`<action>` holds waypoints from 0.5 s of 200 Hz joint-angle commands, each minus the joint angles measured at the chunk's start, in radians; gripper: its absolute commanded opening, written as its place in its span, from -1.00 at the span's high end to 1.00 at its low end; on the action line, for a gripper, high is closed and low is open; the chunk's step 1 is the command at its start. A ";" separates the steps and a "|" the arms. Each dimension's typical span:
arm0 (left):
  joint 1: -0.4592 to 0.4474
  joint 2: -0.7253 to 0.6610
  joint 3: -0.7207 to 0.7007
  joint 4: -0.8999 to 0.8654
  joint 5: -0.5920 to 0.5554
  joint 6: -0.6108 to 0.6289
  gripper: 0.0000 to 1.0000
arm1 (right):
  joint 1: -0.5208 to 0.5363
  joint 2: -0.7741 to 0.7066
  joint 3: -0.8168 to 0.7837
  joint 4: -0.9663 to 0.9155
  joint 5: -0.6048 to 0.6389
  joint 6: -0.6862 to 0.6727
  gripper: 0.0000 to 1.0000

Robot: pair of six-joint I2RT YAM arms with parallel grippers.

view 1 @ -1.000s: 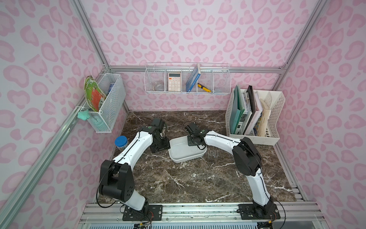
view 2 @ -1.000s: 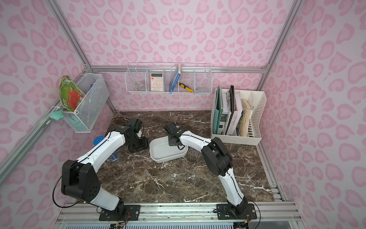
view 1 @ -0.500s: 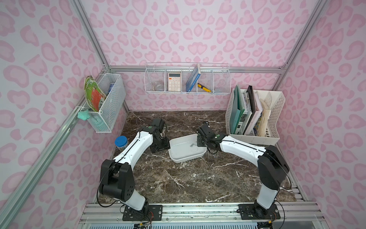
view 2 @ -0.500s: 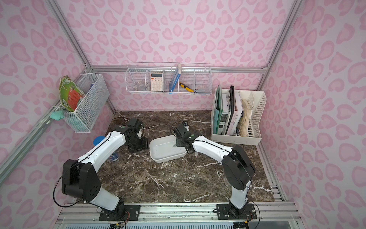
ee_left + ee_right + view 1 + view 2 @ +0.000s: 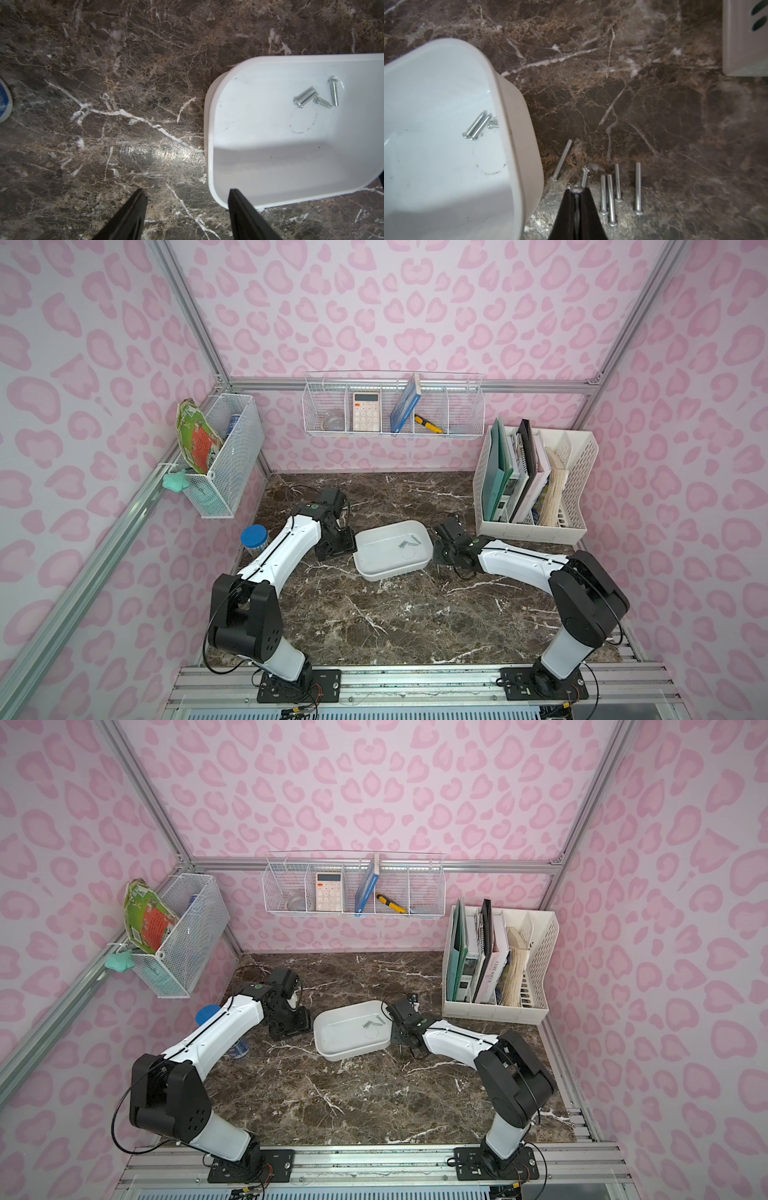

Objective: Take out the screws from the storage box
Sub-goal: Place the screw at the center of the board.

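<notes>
Across both top views, a shallow, round-cornered white plastic storage box (image 5: 378,556) sits mid-table on the dark brown marble tabletop (image 5: 395,622). A white perforated file rack (image 5: 579,472) stands near its right, a blue-lidded clear jar (image 5: 253,537) off to its left, and white wire baskets (image 5: 465,410) hang on the walls. My left arm (image 5: 286,549) ends just beside the box's left wall, my right arm (image 5: 515,562) just beside its right wall. From the left wrist, the left gripper (image 5: 187,192) hangs released and empty, jaws wide apart, one finger in front of the box's corner rim, though I cannot tell if it touches; a few small silver screws (image 5: 304,99) lie inside. From the right wrist, the right gripper (image 5: 576,191) is clenched on a single screw (image 5: 576,189), head showing at the tips, low over the tabletop outside the box, whose wall stands between it and the screws inside; six loose screws (image 5: 638,187) lie beside it. A second ago that gripper was over the box; the left arm has not moved.
</notes>
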 commanded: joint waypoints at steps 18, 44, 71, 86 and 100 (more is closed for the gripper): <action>0.000 0.005 0.003 -0.014 -0.003 0.008 -0.34 | 0.000 0.033 -0.007 0.028 -0.004 0.022 0.82; 0.001 0.002 0.003 -0.013 -0.011 0.008 -0.34 | 0.000 0.058 0.002 0.011 0.003 0.029 0.79; 0.001 0.000 0.003 -0.012 -0.012 0.008 -0.34 | -0.001 0.076 0.009 -0.004 0.018 0.031 0.77; 0.001 0.000 0.003 -0.013 -0.012 0.008 -0.34 | -0.001 0.081 0.012 -0.005 0.017 0.033 0.75; 0.001 0.000 0.003 -0.013 -0.012 0.008 -0.34 | -0.001 0.082 0.010 -0.005 0.016 0.035 0.72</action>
